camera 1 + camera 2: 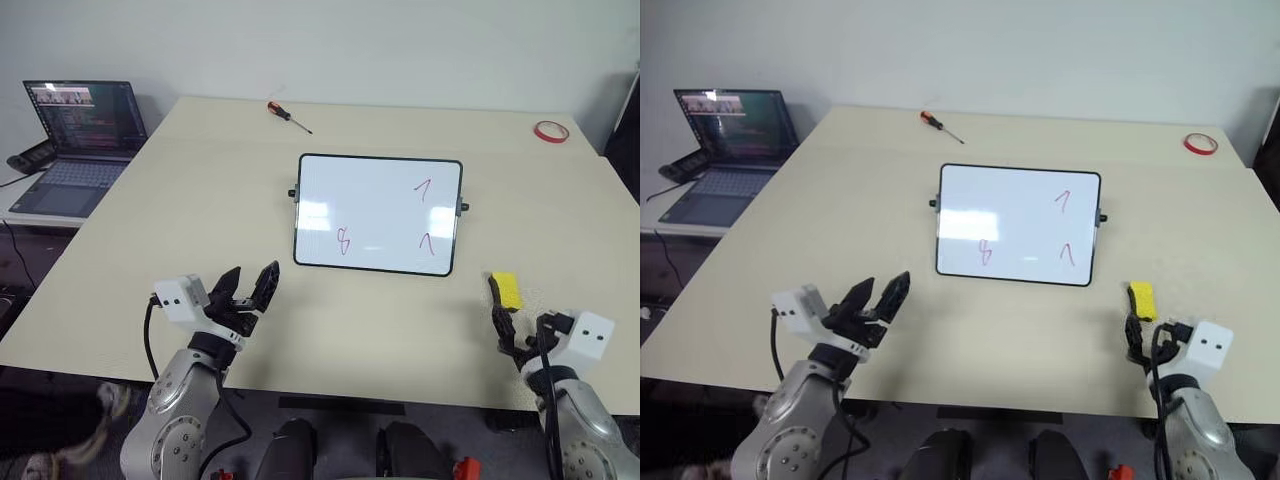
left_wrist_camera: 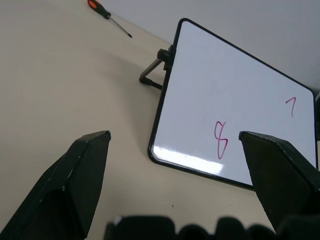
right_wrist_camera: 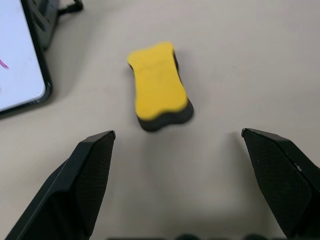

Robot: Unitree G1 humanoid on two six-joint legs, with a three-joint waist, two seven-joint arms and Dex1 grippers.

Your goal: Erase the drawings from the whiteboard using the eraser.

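Whiteboard propped tilted at table centre; drawings intact: "8" loop lower left, two arrow marks on right side. Eraser flat on table, yellow face up, just off board's lower right corner, untouched. R gripper jaws wide, empty, eraser just ahead. L gripper jaws wide, empty, near board's lower left. Screwdriver, red tape ring at far edge.

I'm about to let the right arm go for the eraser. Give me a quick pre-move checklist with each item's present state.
1. Right claw open: ok.
2. Eraser lies free on the table, ahead of that claw and between its fingers' lines: ok.
3. Eraser's yellow side up, dark side down: ok.
4. Eraser apart from the whiteboard: ok.
5. Drawings unerased, three marks: ok.
6. Left claw open, holding nothing, short of the board: ok.
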